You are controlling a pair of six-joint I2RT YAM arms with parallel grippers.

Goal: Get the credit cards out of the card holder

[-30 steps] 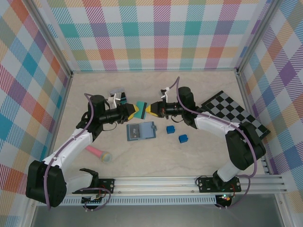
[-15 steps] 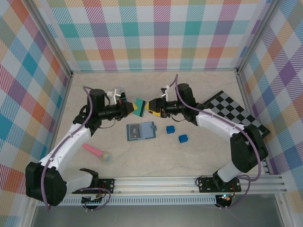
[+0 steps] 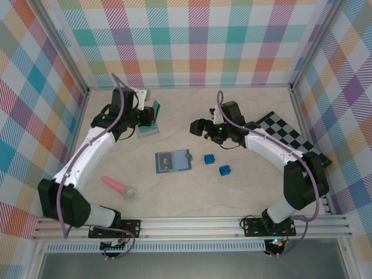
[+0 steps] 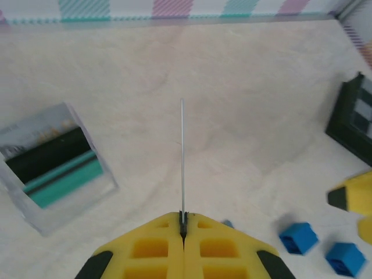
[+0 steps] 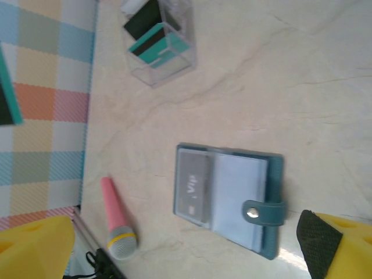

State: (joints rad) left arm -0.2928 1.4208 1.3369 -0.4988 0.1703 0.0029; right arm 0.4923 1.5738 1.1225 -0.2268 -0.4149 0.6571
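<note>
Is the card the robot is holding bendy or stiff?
Probably stiff: the card sticks straight out of the shut left gripper with no droop. It looks hair-thin edge-on, so it is likely very light. Held only by its end, it might slip or twist if bumped.

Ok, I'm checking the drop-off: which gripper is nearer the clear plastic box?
Left. The left gripper, shut on a credit card, hovers right beside the clear box. The right gripper is open, well off to the box's right in the top view.

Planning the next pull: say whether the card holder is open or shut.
Open: the card holder lies spread flat, both panels showing, a grey card in one pocket.
</note>
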